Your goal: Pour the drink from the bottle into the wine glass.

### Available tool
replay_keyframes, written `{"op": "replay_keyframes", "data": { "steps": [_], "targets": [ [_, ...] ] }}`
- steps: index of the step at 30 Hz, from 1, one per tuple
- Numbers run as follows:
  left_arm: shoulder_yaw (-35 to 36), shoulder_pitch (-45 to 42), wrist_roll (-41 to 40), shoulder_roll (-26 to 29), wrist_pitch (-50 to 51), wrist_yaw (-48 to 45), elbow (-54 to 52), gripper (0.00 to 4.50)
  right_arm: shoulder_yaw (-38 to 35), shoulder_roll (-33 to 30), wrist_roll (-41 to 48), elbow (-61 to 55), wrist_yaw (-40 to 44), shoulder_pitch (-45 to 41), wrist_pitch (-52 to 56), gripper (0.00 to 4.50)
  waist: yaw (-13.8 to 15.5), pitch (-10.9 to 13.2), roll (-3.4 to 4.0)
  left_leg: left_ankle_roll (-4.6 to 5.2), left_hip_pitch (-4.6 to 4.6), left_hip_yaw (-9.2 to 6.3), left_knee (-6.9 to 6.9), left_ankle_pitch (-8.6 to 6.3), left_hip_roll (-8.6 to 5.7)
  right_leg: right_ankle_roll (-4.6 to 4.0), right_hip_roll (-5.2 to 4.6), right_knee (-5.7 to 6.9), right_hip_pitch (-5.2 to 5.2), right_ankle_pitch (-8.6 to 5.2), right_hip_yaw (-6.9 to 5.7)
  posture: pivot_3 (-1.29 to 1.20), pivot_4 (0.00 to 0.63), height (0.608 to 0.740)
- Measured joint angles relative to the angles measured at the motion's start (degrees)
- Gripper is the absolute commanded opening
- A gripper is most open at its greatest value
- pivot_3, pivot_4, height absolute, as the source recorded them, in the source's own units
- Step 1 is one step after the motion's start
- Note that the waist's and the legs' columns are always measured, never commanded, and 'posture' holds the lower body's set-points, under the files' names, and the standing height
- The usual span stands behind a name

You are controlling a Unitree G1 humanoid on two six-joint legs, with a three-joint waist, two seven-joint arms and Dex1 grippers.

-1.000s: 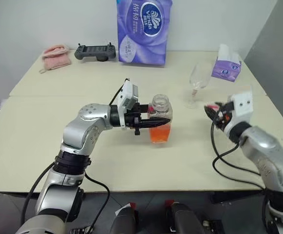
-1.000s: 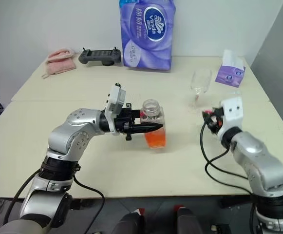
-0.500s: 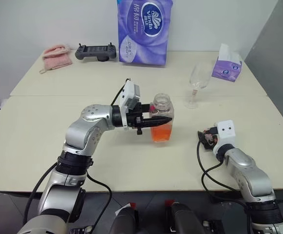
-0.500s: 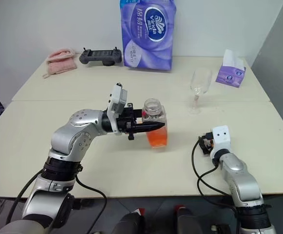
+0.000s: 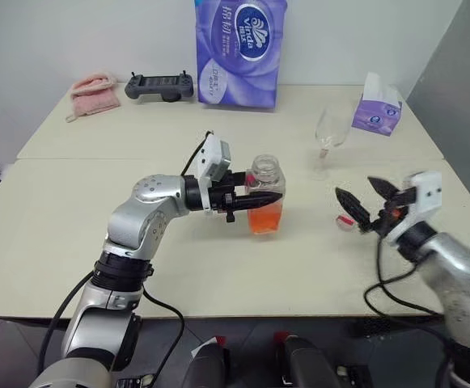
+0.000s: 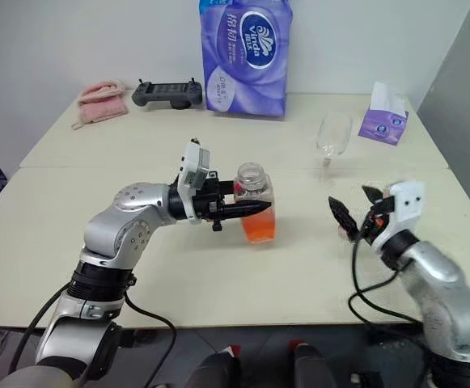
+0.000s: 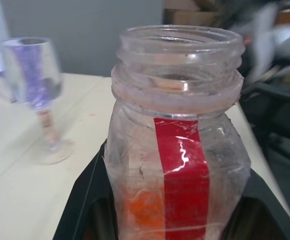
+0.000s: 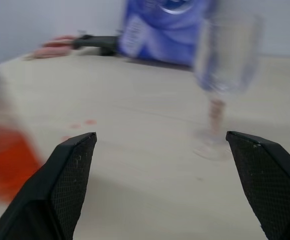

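Left gripper (image 5: 260, 200) clenched on the bottle (image 5: 265, 194), fingers clasped across the body just under the wide neck — uncapped, mouth open, held upright over the middle of the bench (image 5: 73, 210), base at or just above the top; cannot tell which. Drink (image 5: 264, 218) filling only the lower part, translucent orange-red, so probably light in the hold but quick to slosh once tipped. Thin clear plastic, likely to give under a hard squeeze; squarish flats with the red strip seen in the left wrist view offering a surer purchase than the rounded shoulder. Wine glass (image 5: 328, 139) standing on its foot further back and to the right of the bottle, well apart from it, near the purple tissue box (image 5: 376, 107). Glass looking fragile, top-heavy, easy to topple on the narrow stem — best steadied at the stem or low on the bowl, never at the rim. Right gripper (image 5: 367, 202) released, jaws spread wide and holding nothing, raised over the bench's right side and aimed toward the glass; a small red object (image 5: 345, 221) just beside it, too small to identify.
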Motion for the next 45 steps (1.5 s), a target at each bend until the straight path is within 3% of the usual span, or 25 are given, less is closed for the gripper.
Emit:
{"op": "replay_keyframes", "data": {
  "steps": [3,6,12,20,29,40,45],
  "targets": [
    [0.6,-3.4,5.4,-0.8,-4.3,6.6,6.8,1.82,-1.1,-4.5,11.4,-1.7,0.0,-7.9,4.9,4.43,-0.1,0.0,-0.02,0.01,0.22,-0.11,-0.04,0.00,0.01,0.00,0.05,-0.07,0.27,-0.01,-0.10,0.00,0.150,0.740],
    [2.6,-7.8,10.5,-2.6,-7.8,16.6,13.9,1.82,1.9,-5.2,16.9,-0.1,-2.0,-16.7,7.5,4.43,0.0,0.0,-0.04,0.01,0.16,-0.13,-0.02,-0.01,-0.03,0.00,0.00,-0.11,0.28,-0.01,-0.11,0.00,0.150,0.740],
    [8.3,-10.1,15.8,-4.5,-10.7,33.9,17.9,1.82,8.4,-0.1,19.6,5.2,-7.0,-27.6,8.3,4.43,0.1,0.0,-0.06,-0.01,-0.20,-0.07,0.01,0.00,-0.03,0.00,-0.23,-0.04,-0.13,0.01,-0.05,0.00,0.150,0.740],
    [15.2,-7.9,18.8,-5.4,-15.2,49.3,21.2,1.82,10.2,1.2,19.6,6.6,-7.6,-30.1,8.4,4.43,0.4,0.0,-0.06,0.00,-0.18,-0.06,0.02,0.00,-0.04,0.01,-0.34,-0.02,-0.13,0.02,-0.07,0.00,0.150,0.740],
    [18.6,-5.6,17.4,-6.4,-20.8,48.6,31.4,1.82,12.2,2.3,18.1,6.7,-7.2,-30.1,8.0,4.43,0.6,0.0,-0.08,-0.01,-0.19,-0.06,0.04,0.00,-0.07,0.01,-0.33,-0.02,-0.12,0.02,-0.12,0.00,0.150,0.740],
    [18.6,-9.1,18.4,-5.0,-27.3,47.1,42.4,1.82,12.2,3.3,17.3,6.7,-9.2,-29.6,7.9,4.43,0.6,0.0,-0.09,0.00,-0.19,-0.07,0.03,0.00,-0.06,0.01,-0.32,-0.01,-0.12,0.03,-0.14,0.00,0.150,0.740],
    [18.6,-9.7,18.7,-5.0,-28.5,47.4,44.1,3.36,12.2,3.3,17.1,6.6,-9.5,-29.5,7.7,4.50,0.6,0.0,-0.09,0.00,-0.17,-0.07,0.03,0.00,-0.06,0.00,-0.32,0.00,-0.12,0.02,-0.14,0.00,0.150,0.740]
  ]
}}
